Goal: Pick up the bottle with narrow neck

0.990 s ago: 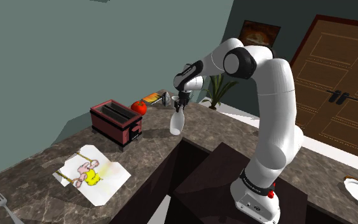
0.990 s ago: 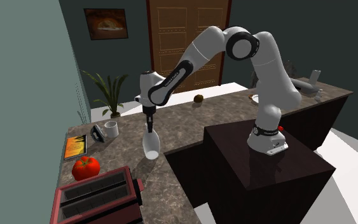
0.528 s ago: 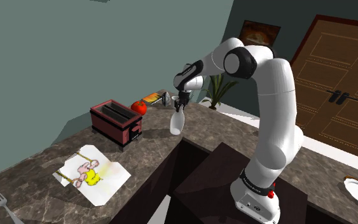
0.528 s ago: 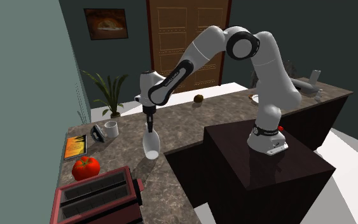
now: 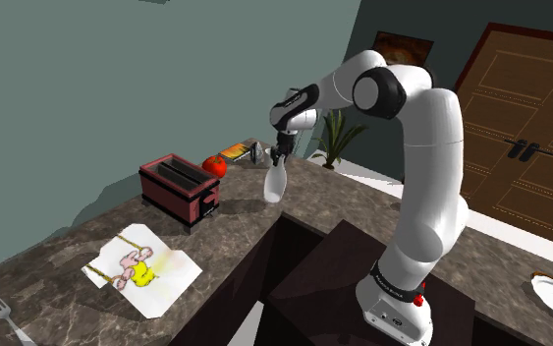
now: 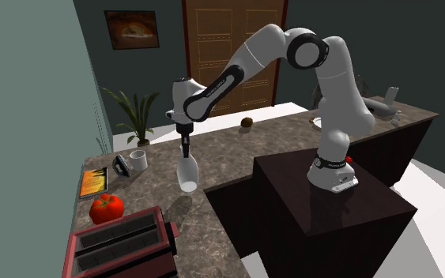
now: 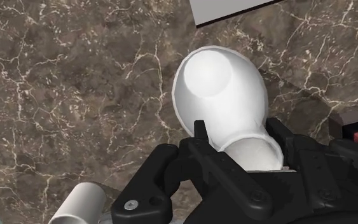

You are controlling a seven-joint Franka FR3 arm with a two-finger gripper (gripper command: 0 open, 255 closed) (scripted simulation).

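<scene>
Pinching the narrow neck of the white bottle (image 7: 219, 95) between the fingers of the gripper (image 7: 238, 137), both pads pressing against it. Dangling its rounded body straight below the fingertips, over the dark marbled counter (image 7: 63, 95), well apart from the red toaster (image 5: 179, 187).

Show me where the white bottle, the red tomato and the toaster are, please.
white bottle (image 6: 186, 177), second exterior view, on its rounded body below the neck.
red tomato (image 6: 107, 208), second exterior view, on the middle of its skin.
toaster (image 5: 168, 197), shoulder view, on its dark red side wall.
</scene>
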